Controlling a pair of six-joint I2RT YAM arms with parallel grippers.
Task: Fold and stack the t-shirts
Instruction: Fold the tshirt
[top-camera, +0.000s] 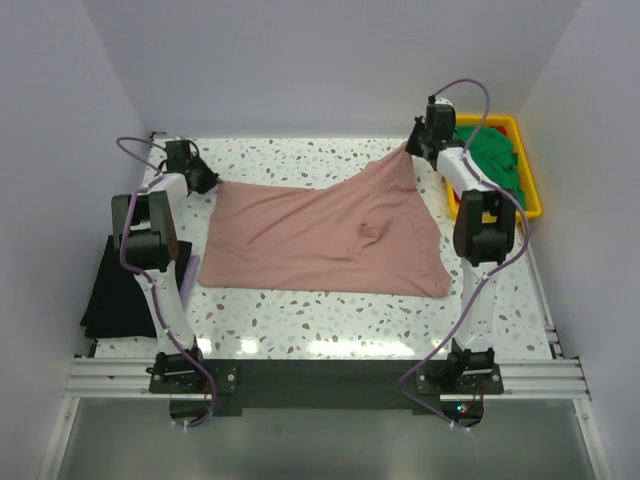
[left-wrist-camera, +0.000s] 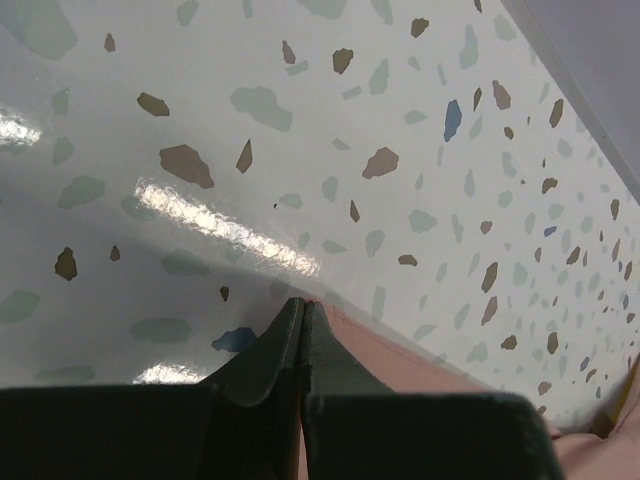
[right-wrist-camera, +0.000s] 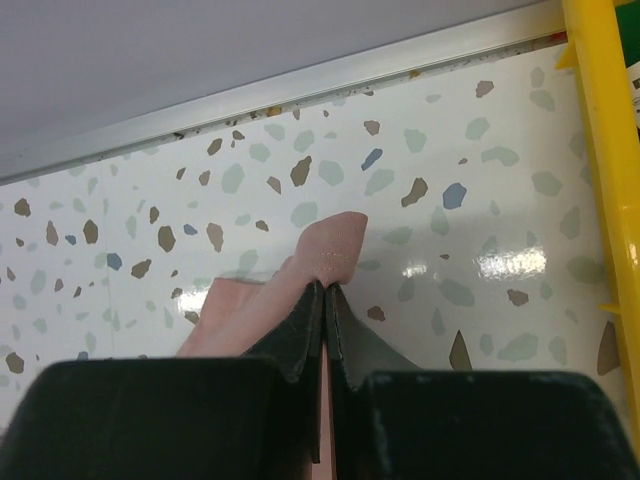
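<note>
Two far corners of the pink t-shirt (top-camera: 320, 235) pinched at once, one by each arm. Left gripper (top-camera: 210, 183) clamped tight on the far left corner, low over the speckled table (top-camera: 300, 320); seen from the left wrist, jaws pressed flat together with pink cloth running out beneath them to the right. Right gripper (top-camera: 410, 148) likewise clamped on the far right corner, just beside the yellow tray (top-camera: 535, 195); seen from the right wrist, jaws together with a small stitched tip of hem poking out past the fingertips (right-wrist-camera: 300, 330). Rest of the pink t-shirt spread wide across the middle of the table, far edge stretched between the two grips, right side drawn up into a peak toward its gripper, near edge lying flat, one small crease right of centre. Green t-shirt (top-camera: 495, 155) bunched inside the tray at the far right, apart from the pink one. Black t-shirt (top-camera: 115, 290) at the table's left edge, beside the left arm, also apart from the pink one.
</note>
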